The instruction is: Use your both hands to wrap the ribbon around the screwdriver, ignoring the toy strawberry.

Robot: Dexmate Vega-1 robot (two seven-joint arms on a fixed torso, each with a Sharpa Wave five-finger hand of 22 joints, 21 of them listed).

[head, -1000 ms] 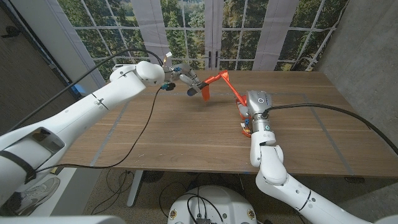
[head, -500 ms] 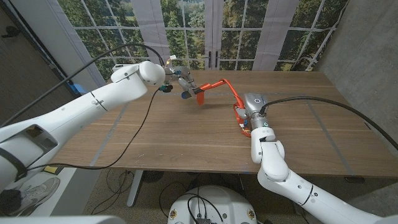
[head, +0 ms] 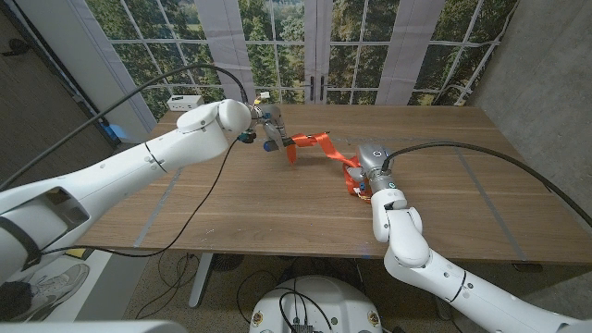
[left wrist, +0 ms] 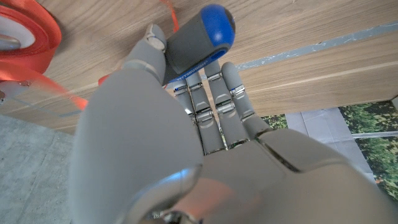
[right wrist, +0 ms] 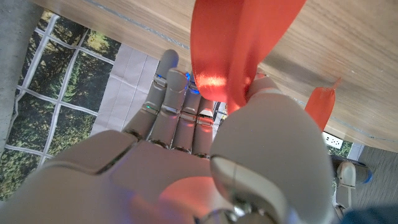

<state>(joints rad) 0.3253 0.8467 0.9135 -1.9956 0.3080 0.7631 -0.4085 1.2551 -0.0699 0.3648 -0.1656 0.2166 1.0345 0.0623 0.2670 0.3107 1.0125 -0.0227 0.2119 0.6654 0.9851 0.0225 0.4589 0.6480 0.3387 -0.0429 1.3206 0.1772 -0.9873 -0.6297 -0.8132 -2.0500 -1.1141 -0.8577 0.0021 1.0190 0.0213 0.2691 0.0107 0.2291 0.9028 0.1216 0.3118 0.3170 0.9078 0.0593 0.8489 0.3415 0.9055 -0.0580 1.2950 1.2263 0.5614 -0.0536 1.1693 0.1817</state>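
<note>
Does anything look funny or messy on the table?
Nothing looks broken or spilled. The orange ribbon stretches above the table between the two robot hands, a bit twisted and slack. The left robot hand holds the screwdriver, the right robot hand holds the ribbon.

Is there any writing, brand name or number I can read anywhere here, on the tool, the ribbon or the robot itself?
None can be read: the lettering on the screwdriver is too small, and none shows on the ribbon, the left hand or the right hand.
</note>
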